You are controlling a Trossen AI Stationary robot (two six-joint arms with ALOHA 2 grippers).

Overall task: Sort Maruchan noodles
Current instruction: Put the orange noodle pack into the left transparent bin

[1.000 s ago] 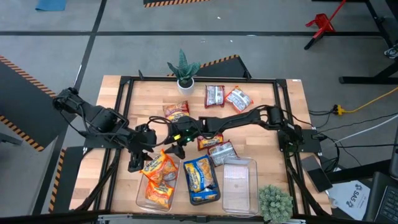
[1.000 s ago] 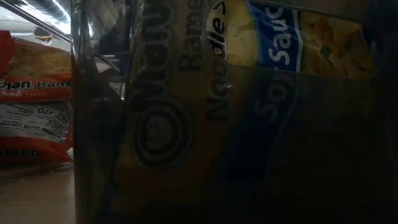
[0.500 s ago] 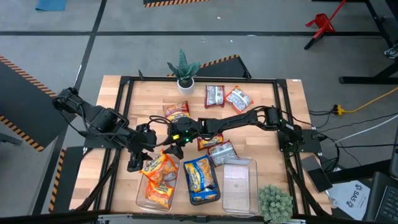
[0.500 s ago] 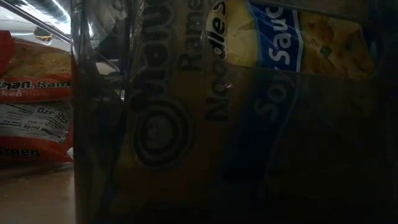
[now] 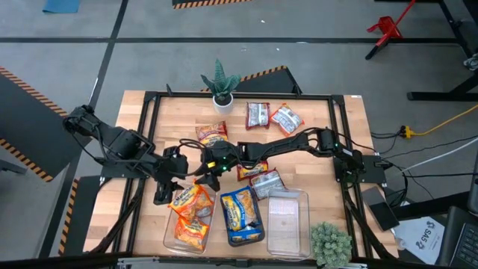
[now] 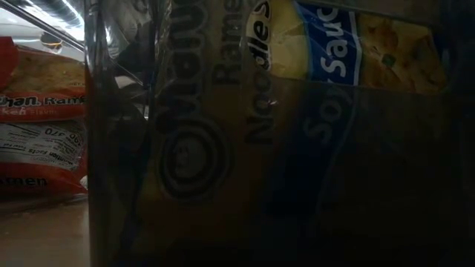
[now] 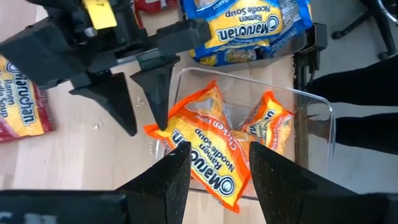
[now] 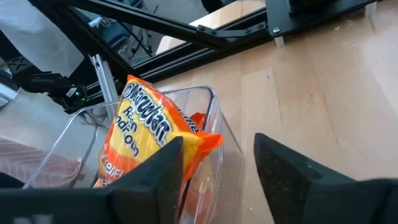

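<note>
Both hands at lower-left bin (image 5: 187, 235): right hand has orange packet between its fingers, left hand part open above it. Next: close right hand.

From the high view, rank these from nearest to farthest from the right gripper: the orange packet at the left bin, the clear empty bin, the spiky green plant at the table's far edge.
Measured from the right gripper:
1. Orange packet, just toward the near edge, sticking up from the left bin.
2. Spiky green plant, at the far edge.
3. Empty bin, at the near right.
Bin and plant are close; the plant looks slightly nearer.
</note>
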